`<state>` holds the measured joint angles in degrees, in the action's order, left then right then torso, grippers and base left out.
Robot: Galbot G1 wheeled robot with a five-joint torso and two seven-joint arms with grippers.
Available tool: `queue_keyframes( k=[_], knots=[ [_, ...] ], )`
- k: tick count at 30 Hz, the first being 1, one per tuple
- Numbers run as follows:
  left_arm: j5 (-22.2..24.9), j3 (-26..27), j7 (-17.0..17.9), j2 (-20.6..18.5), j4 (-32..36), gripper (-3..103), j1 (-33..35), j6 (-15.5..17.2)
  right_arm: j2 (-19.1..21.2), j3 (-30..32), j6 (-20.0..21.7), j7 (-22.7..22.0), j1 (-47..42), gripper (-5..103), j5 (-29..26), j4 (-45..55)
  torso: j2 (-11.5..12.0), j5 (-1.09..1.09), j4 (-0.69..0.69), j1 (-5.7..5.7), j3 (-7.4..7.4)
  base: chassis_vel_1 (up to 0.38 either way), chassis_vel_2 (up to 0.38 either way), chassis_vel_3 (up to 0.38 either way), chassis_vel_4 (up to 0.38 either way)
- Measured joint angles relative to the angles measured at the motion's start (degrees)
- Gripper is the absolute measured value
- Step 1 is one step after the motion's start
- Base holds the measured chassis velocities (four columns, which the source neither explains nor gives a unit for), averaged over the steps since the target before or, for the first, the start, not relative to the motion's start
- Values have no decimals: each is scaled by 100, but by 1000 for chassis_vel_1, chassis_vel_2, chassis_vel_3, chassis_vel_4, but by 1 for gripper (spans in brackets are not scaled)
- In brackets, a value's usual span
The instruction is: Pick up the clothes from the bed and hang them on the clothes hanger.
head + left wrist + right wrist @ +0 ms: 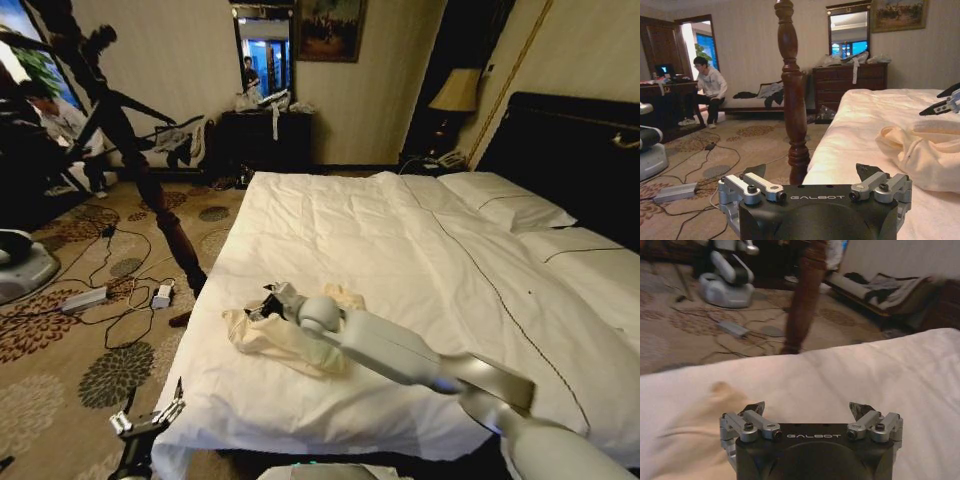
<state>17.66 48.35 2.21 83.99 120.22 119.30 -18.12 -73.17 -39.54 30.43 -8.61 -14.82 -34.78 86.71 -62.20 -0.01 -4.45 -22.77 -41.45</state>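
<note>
From my head, the cream clothes (285, 340) lie bunched near the front left corner of the bed (420, 260). My right gripper (268, 300) hovers just over them, fingers spread wide. My left gripper (147, 418) waits low beside the bed, wide open.

From my left wrist, a wooden bedpost (792, 90) stands in front.

From my right wrist, the duvet (850, 370) lies below.
</note>
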Motion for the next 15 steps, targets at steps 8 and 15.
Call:
queue_keyframes(
  k=[8,15],
  knots=[
    [188,93,1,-57,-84,100,-2,-63,244,-129,-3,94,52,86,-80,-36,0,1,-2,1,0,0,0,0,0],
    [203,73,3,-51,-127,100,-51,-67,614,36,143,-2,38,89,-594,629,-1,2,0,1,1,0,0,0,0]
  ],
)
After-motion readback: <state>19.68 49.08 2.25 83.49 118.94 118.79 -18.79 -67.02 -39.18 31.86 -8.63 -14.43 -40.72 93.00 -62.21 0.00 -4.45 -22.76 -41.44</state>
